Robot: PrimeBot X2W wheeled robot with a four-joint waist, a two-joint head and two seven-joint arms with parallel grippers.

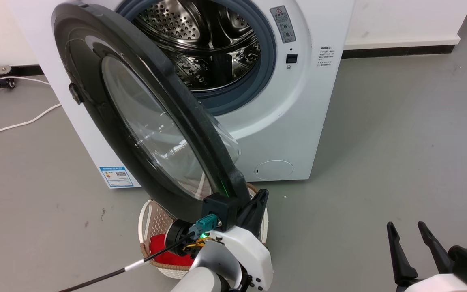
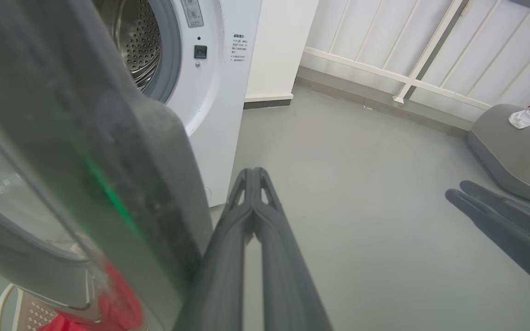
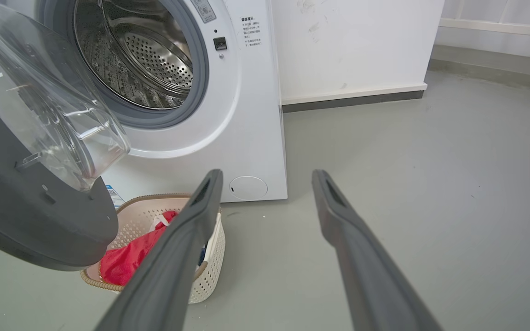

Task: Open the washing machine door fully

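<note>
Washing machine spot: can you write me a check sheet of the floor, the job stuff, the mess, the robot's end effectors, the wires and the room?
Surface: smooth grey floor.
Job's things: large round glossy black door with clear glass bowl, standing part open on the boxy white washing machine; perforated steel drum on show.
Clutter: cream plastic basket holding red cloth, below the door.
End effectors: left end effector shut, beside the door's lower edge; right end effector open, holding nothing.
Cables: white cable lying on the floor at left; black cable along the left arm.
Surroundings: white wall; white railing; grey cushion.

door (image 1: 144,121) open, left end effector (image 1: 258,202) at edge
</note>
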